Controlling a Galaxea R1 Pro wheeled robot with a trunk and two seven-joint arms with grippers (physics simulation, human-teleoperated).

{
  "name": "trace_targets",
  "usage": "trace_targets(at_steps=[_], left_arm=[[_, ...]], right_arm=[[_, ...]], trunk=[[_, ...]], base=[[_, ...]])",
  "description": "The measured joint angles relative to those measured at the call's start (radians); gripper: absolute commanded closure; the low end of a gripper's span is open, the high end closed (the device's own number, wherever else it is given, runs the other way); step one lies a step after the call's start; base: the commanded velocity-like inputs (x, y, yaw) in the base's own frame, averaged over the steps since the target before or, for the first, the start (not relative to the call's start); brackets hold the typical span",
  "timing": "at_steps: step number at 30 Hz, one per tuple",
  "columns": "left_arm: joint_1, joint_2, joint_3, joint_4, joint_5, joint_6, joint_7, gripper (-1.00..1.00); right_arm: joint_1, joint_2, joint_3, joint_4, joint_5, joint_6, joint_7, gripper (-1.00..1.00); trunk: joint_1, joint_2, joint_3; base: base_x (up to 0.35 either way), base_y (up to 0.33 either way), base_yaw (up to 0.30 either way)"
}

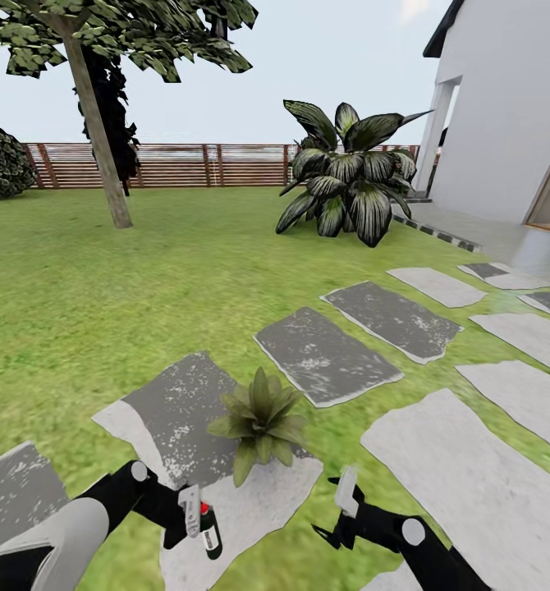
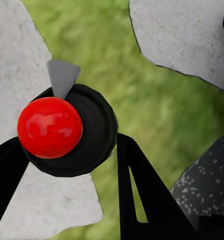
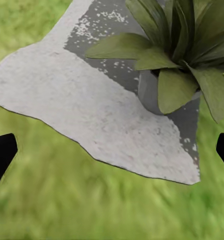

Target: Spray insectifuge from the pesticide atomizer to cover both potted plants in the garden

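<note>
The pesticide atomizer (image 1: 209,532), a small dark bottle with a red nozzle top (image 2: 50,127), hangs upright in my left gripper (image 1: 197,521), which is shut on it low in the head view. Black fingers (image 2: 142,195) flank the bottle. One potted plant (image 1: 261,423), a low rosette of green leaves, stands on a grey stepping stone (image 1: 168,410) just beyond both grippers. Its grey pot (image 3: 149,92) peeks from under the leaves (image 3: 177,60). My right gripper (image 1: 341,509) is open and empty, right of the plant. The second potted plant is out of view.
Several flat stepping stones (image 1: 328,357) run across the lawn toward the right. A big glossy-leaved shrub (image 1: 345,168) stands further back, near a white house wall (image 1: 513,107). A tree trunk (image 1: 98,123) and a slatted wooden fence (image 1: 168,164) close the far side.
</note>
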Motion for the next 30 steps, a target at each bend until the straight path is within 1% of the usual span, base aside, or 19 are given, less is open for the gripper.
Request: trace_targets(at_steps=[2, 5, 9, 12, 13, 15, 20, 21, 22, 24, 27, 30], left_arm=[[0.011, 0.007, 0.003, -0.006, 0.008, 0.011, 0.011, 1.00], [0.019, 0.003, 0.004, -0.008, 0.011, 0.016, 0.028, 1.00], [0.019, -0.003, 0.006, -0.010, 0.009, 0.015, 0.051, 1.00], [0.019, -0.007, -0.008, -0.011, 0.009, 0.012, 0.068, 1.00], [0.019, -0.008, -0.014, -0.011, 0.009, 0.012, 0.074, 1.00], [0.019, -0.015, -0.024, -0.023, 0.011, 0.012, 0.085, 1.00], [0.019, -0.043, -0.048, -0.051, 0.009, 0.012, 0.114, 1.00], [0.019, -0.048, -0.053, -0.057, 0.008, 0.013, 0.120, 1.00], [0.018, -0.066, -0.075, -0.087, 0.010, 0.014, 0.129, 1.00], [0.019, -0.079, -0.104, -0.101, 0.005, 0.015, 0.143, 1.00], [0.018, -0.083, -0.111, -0.105, 0.004, 0.016, 0.156, 1.00], [0.017, -0.084, -0.112, -0.107, 0.004, 0.017, 0.158, 1.00]], right_arm=[[0.000, 0.011, 0.000, 0.002, -0.011, 0.001, -0.009, -1.00], [0.000, 0.028, 0.001, 0.004, -0.026, 0.001, -0.018, -1.00], [0.000, 0.051, 0.003, -0.001, -0.028, 0.002, -0.017, -1.00], [0.000, 0.067, 0.006, -0.003, -0.028, 0.002, -0.002, -1.00], [-0.001, 0.073, 0.006, -0.004, -0.028, 0.002, 0.004, 1.00], [-0.001, 0.078, 0.006, -0.006, -0.028, 0.002, 0.015, 1.00], [-0.002, 0.084, 0.007, -0.007, -0.027, 0.002, 0.042, 1.00], [-0.002, 0.090, 0.007, -0.007, -0.027, 0.003, 0.048, 1.00], [-0.002, 0.097, 0.007, -0.006, -0.027, 0.002, 0.072, 1.00], [-0.002, 0.114, 0.007, -0.006, -0.027, 0.003, 0.074, 1.00], [-0.004, 0.136, 0.007, -0.007, -0.023, 0.003, 0.074, 1.00], [-0.005, 0.162, 0.007, -0.007, 0.007, 0.003, 0.074, 1.00]], trunk=[[0.000, 0.000, 0.000], [0.000, 0.000, 0.000], [0.000, 0.000, 0.000], [0.000, 0.000, 0.000], [0.000, 0.000, 0.000], [0.000, 0.000, 0.000], [0.000, 0.000, 0.000], [0.000, 0.000, 0.000], [0.000, 0.000, 0.000], [0.000, 0.000, 0.000], [0.000, 0.000, 0.000], [0.000, 0.000, 0.000]], base=[[0.000, 0.000, 0.000], [0.000, 0.000, 0.000], [0.000, 0.000, 0.000], [0.000, 0.000, 0.000], [0.000, 0.000, 0.000], [0.000, 0.000, 0.000], [0.000, 0.000, 0.000], [0.000, 0.000, 0.000], [0.000, 0.000, 0.000], [0.000, 0.000, 0.000], [0.000, 0.000, 0.000], [0.000, 0.000, 0.000]])
